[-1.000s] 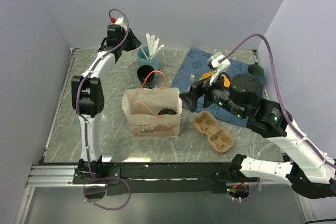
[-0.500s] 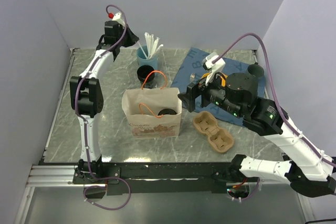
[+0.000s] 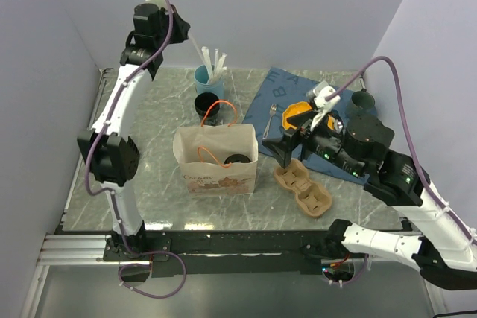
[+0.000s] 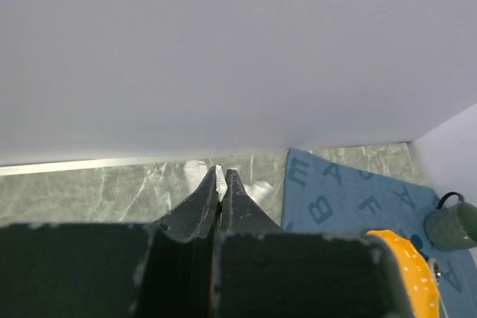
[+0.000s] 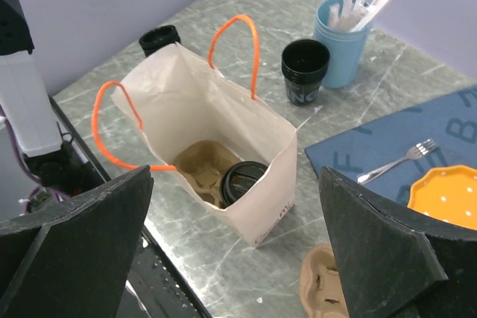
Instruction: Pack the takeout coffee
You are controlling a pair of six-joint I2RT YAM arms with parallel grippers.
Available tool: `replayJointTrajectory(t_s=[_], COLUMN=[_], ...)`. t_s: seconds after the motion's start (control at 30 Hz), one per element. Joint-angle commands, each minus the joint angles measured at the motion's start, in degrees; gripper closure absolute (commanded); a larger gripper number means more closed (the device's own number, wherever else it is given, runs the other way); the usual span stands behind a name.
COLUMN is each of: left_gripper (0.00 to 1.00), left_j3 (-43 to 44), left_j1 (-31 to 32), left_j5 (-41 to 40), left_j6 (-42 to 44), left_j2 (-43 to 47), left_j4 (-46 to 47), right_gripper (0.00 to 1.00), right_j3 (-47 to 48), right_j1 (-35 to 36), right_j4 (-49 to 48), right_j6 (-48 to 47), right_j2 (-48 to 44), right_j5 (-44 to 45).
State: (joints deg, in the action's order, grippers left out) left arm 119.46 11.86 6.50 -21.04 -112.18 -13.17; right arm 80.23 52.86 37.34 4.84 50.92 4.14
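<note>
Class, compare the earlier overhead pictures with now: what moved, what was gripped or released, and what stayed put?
The left gripper closed on a white straw and rose, lifting it from the blue cup. The right gripper, open, shifted slightly right, uncovering more of the orange plate. Unchanged: paper bag with the takeout coffee inside, lidless black cup.

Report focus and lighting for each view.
Top external: even light, soft shadows, all sharp but the moving left arm. Left wrist: the left gripper is dark and soft at the bottom; the blue mat is clearer. Right wrist: jaws of the right gripper are sharp at both lower corners; the paper bag is crisp.
</note>
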Motion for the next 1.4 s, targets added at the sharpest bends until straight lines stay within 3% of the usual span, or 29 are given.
replayJointTrajectory(t_s=[0.0, 0.3, 0.53, 0.8, 1.0, 1.23, 1.3, 1.37], left_gripper=[0.99, 0.99, 0.99, 0.99, 0.99, 0.99, 0.91, 0.72], left_j3=[3.23, 3.24, -3.78, -12.04, -27.24, -45.53, -48.70, -49.06], left_j1=[1.06, 4.05, 4.49, 4.49, 4.49, 4.49, 4.49, 4.49], left_j5=[-4.91, -11.25, -7.03, 1.84, 6.85, 9.83, 11.16, 12.91], left_j6=[3.81, 6.89, 1.62, -4.18, -9.37, -11.48, -12.01, -11.31], left_j2=[7.23, 21.81, 39.63, 51.95, 61.97, 64.90, 63.50, 62.61], left_j4=[-4.49, -15.30, -23.73, -38.77, -32.11, -18.48, -17.59, -17.85], right_gripper=[0.00, 0.00, 0.00, 0.00, 0.00, 0.00, 0.00, 0.00], right_j3=[-1.29, -2.70, -4.11, -2.53, 2.03, 3.09, 3.45, 3.36], right_j1=[-0.13, -0.13, -0.04, -0.04, -0.04, -0.04, -0.04, -0.13], right_j4=[-4.20, -4.56, -4.21, 0.36, 5.10, 7.74, 9.85, 12.04], right_j6=[0.17, 1.75, 2.37, 0.96, 3.59, 8.08, 8.78, 9.48], right_j2=[-3.27, -6.70, -10.04, -11.54, -8.82, -8.29, -8.03, -8.02], right_j5=[-1.85, -3.35, -3.79, 1.56, 2.81, 3.33, 4.90, 6.66])
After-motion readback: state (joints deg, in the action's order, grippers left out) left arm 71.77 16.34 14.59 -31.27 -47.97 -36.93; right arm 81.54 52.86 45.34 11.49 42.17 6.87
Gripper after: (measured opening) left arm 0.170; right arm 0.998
